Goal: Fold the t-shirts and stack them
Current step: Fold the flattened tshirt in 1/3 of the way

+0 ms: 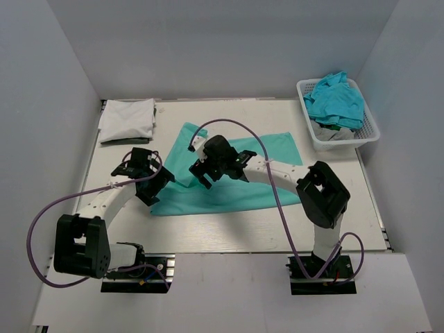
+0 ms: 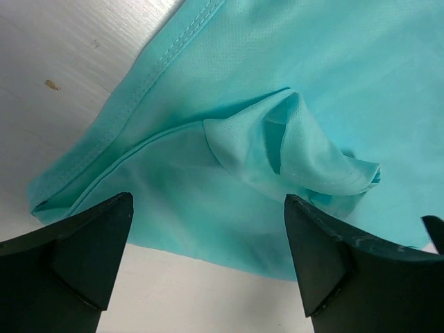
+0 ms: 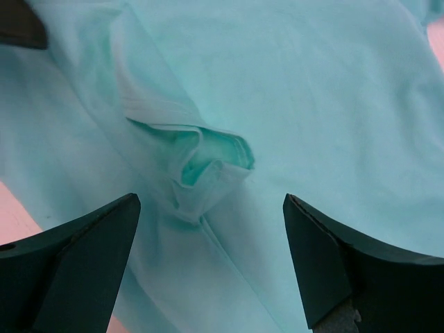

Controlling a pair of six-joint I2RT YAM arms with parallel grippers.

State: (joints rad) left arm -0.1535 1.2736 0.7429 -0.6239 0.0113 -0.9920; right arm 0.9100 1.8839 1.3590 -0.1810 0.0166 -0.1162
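A teal t-shirt (image 1: 236, 184) lies partly spread in the middle of the table. A folded white t-shirt (image 1: 127, 119) sits at the back left. My left gripper (image 1: 154, 182) is open over the shirt's left edge; the left wrist view shows the hem and a bunched sleeve (image 2: 305, 152) just beyond the fingers (image 2: 90, 243). My right gripper (image 1: 201, 170) is open above the shirt's left middle; the right wrist view shows a crumpled fold (image 3: 205, 170) between and ahead of the fingers (image 3: 340, 257). Neither holds cloth.
A white basket (image 1: 310, 132) at the back right holds more crumpled teal shirts (image 1: 338, 100). Purple cables loop from both arms. The table's white surface (image 1: 229, 232) shows in front of the shirt.
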